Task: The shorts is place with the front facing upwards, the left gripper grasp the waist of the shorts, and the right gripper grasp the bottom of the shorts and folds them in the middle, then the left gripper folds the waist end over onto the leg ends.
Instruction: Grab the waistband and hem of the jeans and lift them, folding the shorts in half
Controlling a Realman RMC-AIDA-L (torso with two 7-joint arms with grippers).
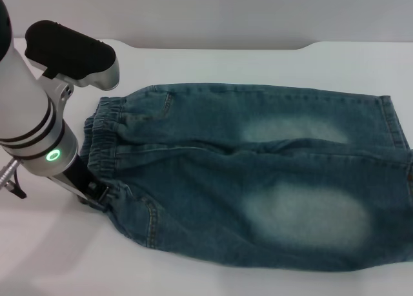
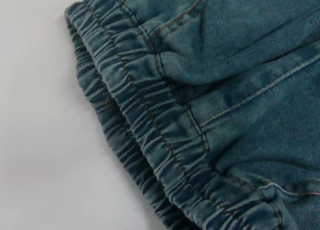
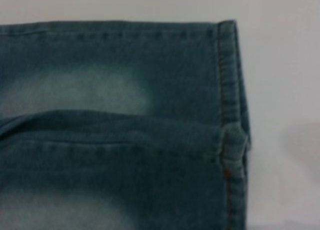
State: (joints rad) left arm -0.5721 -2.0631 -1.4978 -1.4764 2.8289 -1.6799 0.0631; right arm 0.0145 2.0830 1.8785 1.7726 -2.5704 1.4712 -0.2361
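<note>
I see the shorts (image 1: pixel 258 173) spread flat on the white table (image 1: pixel 213 280), waist of the shorts (image 1: pixel 106 141) on the robot's left, leg ends (image 1: pixel 393 135) on the right. Left gripper (image 1: pixel 90 189) sits at the waistband's near corner; can't tell if it's clamped. Right gripper isn't visible in any of the 3 views.

left end effector (image 1: pixel 90 187) lowered, arm bent

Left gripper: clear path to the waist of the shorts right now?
Probably yes. The left gripper sits right at the waist of the shorts, at its near end, and nothing lies over the gathered band.
</note>
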